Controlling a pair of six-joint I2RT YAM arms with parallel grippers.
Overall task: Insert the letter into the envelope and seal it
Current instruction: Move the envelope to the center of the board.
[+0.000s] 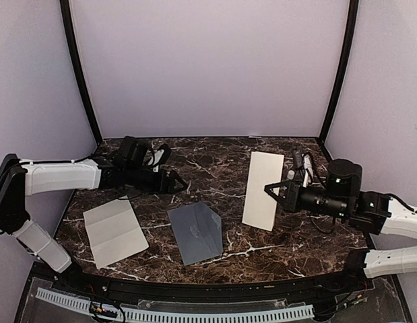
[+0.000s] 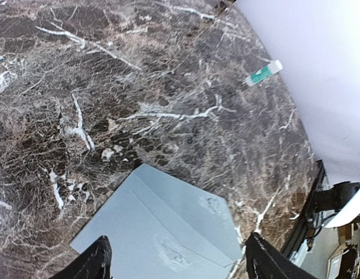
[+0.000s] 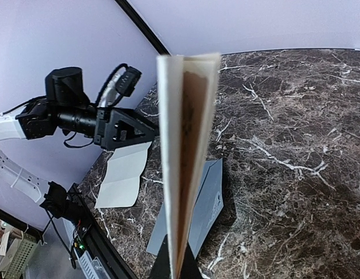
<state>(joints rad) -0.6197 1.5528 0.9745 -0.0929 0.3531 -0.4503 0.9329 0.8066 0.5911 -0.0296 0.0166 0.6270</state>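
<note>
Not far along, tbh. The right end effector was pinched shut on the folded letter, holding it up just right of the envelope, which lay flat on the worktop. The left end effector hung wide open nearby. Inserting and sealing weren't done yet.

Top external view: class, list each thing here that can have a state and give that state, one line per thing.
left gripper: open, holding nothing.
right gripper: shut on the letter.
letter: folded, gripped at one long edge.
envelope: lying flat on the table, letter not inside.
creased cream sheet: unfolded, lying flat.
glue stick: standing upright.
</note>
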